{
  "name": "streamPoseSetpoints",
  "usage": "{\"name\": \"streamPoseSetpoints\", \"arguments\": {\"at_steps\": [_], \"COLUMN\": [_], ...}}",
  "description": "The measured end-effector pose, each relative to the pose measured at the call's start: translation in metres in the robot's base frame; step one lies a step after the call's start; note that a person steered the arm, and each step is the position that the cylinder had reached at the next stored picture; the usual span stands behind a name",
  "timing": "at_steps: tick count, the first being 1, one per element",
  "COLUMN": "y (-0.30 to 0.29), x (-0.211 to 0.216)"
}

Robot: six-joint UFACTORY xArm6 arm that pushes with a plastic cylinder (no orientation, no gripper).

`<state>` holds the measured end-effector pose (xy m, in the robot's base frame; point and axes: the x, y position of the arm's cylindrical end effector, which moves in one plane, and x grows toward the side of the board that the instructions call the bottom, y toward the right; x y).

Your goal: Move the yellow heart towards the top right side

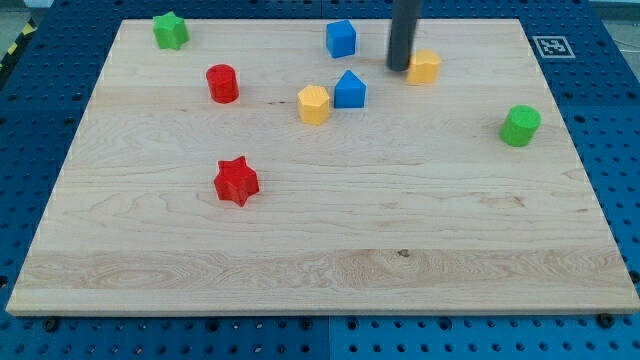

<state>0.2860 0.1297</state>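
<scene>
A yellow block (425, 67), probably the heart, lies near the view's top, right of centre. My tip (399, 66) stands right at its left side, touching or nearly touching it. A second yellow block (314, 104), roughly hexagonal, lies further left, next to a blue house-shaped block (349, 90). The rod rises from the tip out of the view's top.
A blue cube (341, 38) lies left of the rod. A green cylinder (520, 126) is at the right. A red cylinder (222, 83), a red star (236, 181) and a green star (171, 30) lie on the left. The wooden board (320, 250) ends close behind the yellow block.
</scene>
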Motion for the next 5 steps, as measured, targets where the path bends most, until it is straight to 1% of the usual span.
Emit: {"name": "streamPoseSetpoints", "arguments": {"at_steps": [1, 3, 4, 5], "y": [0.040, -0.013, 0.003, 0.048], "x": [0.000, 0.032, 0.051, 0.037]}}
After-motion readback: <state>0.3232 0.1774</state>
